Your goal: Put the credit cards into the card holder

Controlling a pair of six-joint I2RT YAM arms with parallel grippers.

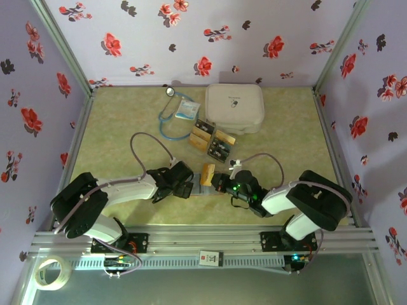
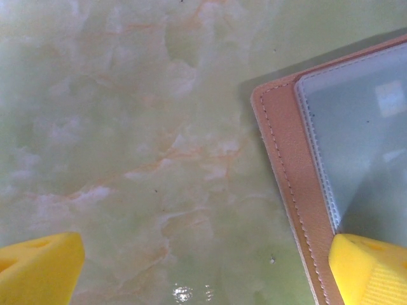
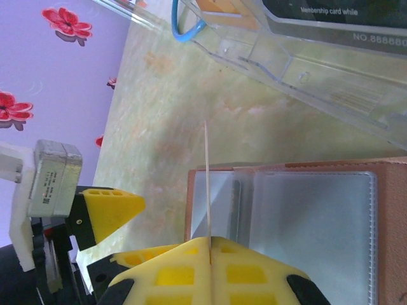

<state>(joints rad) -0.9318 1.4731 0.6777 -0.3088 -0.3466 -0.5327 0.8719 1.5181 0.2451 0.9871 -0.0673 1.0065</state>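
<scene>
Yellow fingers of the right end effector are pinched flat on one credit card, seen edge-on as a thin upright line. It is poised over the open card holder, probably to slide into a clear pocket. This single holder lies on the desk between the two arms. The left end effector is spread wide and grips nothing. One fingertip sits at the holder's stitched edge, likely pinning it flat. Other credit cards, roughly five in black and gold, exact count unclear, wait in a clear tray farther back, near one white case.
</scene>
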